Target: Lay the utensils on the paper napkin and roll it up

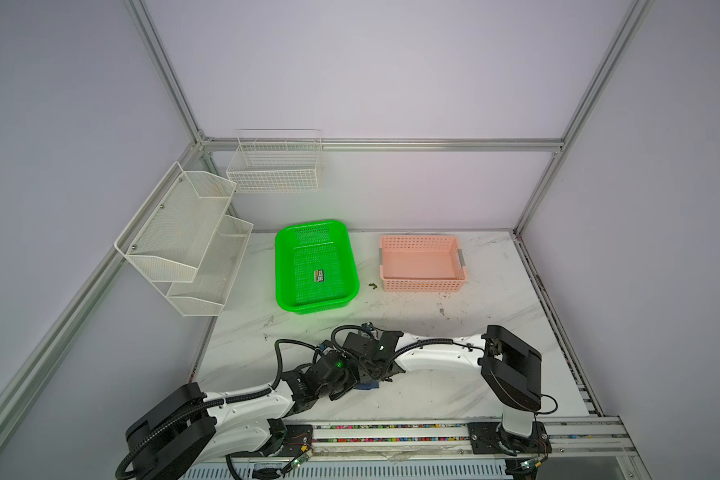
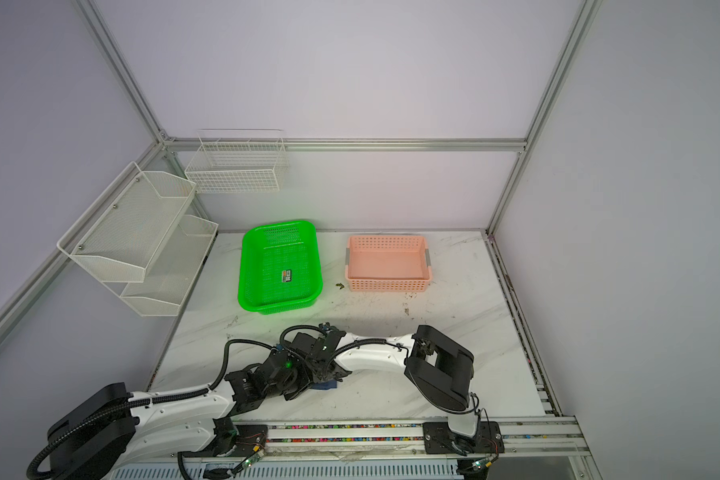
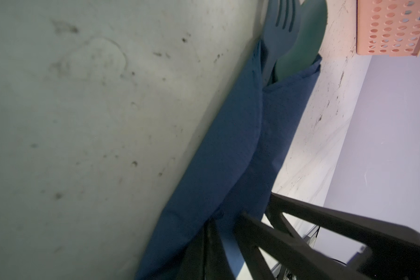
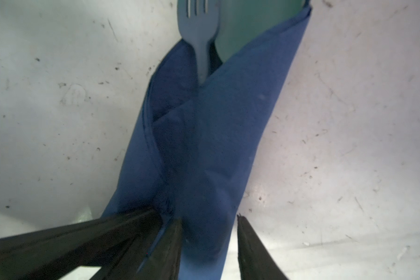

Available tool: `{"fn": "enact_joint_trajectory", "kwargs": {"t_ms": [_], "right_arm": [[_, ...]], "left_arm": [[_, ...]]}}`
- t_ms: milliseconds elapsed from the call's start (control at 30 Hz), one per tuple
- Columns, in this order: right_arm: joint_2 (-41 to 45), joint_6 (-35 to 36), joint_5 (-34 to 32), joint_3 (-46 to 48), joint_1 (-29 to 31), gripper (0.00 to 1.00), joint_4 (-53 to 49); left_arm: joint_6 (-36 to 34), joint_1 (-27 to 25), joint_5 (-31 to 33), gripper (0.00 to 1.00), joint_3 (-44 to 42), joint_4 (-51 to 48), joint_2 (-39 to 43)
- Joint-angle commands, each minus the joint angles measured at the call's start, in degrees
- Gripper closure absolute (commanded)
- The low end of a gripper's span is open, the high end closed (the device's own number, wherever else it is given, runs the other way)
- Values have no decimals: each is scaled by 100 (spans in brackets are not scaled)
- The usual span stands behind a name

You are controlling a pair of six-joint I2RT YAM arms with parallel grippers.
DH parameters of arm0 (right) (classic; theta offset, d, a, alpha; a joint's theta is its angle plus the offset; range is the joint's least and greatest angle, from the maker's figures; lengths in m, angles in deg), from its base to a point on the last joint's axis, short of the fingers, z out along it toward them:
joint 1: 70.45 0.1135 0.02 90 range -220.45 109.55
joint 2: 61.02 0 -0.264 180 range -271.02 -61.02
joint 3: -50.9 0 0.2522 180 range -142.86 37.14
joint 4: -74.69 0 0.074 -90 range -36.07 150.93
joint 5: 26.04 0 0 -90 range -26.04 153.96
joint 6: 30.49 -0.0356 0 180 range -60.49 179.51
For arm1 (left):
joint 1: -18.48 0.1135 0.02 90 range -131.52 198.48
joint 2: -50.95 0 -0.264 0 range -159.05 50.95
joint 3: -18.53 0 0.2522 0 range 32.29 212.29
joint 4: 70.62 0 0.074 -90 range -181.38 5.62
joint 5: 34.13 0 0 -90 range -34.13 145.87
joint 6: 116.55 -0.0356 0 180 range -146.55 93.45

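Observation:
The navy paper napkin lies wrapped lengthwise around the utensils, and in both top views only a corner of it shows under the two wrists. The teal fork and a spoon bowl stick out of the roll's far end, as the fork and spoon also show in the left wrist view. My left gripper is shut, pinching a crumpled fold at the roll's near end. My right gripper straddles the same end, open, with a gap at one finger.
A green basket holding a small printed card and a pink basket stand at the back of the marble table. A white mesh shelf and a wire basket hang on the walls. A small dark scrap lies between the baskets.

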Motion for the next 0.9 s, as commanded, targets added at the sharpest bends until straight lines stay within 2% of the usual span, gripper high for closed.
{"fn": "enact_joint_trajectory", "kwargs": {"t_ms": [0, 233, 600, 867], "right_arm": [[-439, -220, 296, 219, 621, 59, 160], [-444, -252, 310, 406, 634, 60, 199], [-646, -278, 161, 416, 632, 61, 80], [-416, -264, -163, -15, 640, 59, -478]], "left_arm": [[52, 19, 102, 100, -84, 451, 21], [258, 23, 129, 100, -345, 916, 184], [317, 24, 339, 100, -459, 393, 824], [312, 28, 313, 100, -444, 420, 827]]}}
